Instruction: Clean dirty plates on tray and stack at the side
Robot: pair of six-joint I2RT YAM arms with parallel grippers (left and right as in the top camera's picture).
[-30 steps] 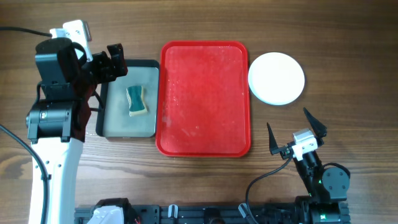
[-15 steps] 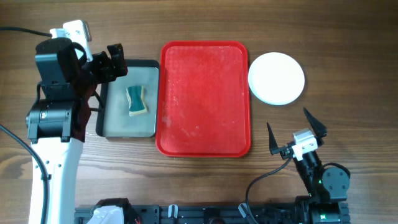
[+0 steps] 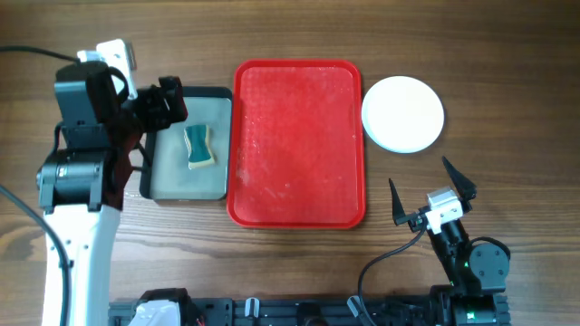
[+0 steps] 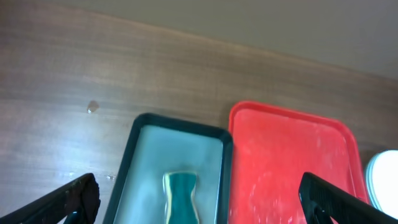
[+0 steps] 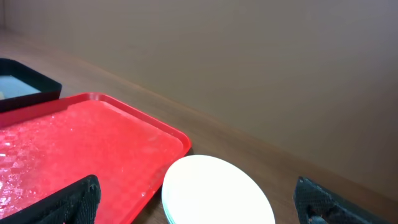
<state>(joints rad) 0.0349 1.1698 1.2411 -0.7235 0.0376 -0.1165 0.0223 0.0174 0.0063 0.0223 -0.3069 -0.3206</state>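
Observation:
The red tray (image 3: 299, 143) lies mid-table with nothing on it but pale wet streaks; it also shows in the wrist views (image 4: 292, 162) (image 5: 74, 143). The plates (image 3: 403, 113) sit stacked on the wood just right of the tray, a white one on top. In the right wrist view the plates (image 5: 217, 190) show a thin turquoise edge underneath. My left gripper (image 3: 170, 101) hangs open over the top left of the dark tray, holding nothing. My right gripper (image 3: 419, 172) stands open near the front right, below the stack, with nothing between its fingers.
A dark grey-black tray (image 3: 163, 186) with a pale grey bottom stands left of the red tray. A teal and yellow sponge (image 3: 198, 146) lies in it, and the sponge (image 4: 181, 196) sits between my left fingers' line of sight. Bare wood surrounds both trays.
My left arm has shifted slightly, its gripper moving a little toward the dark tray. The right arm, the plates and the trays have not moved.

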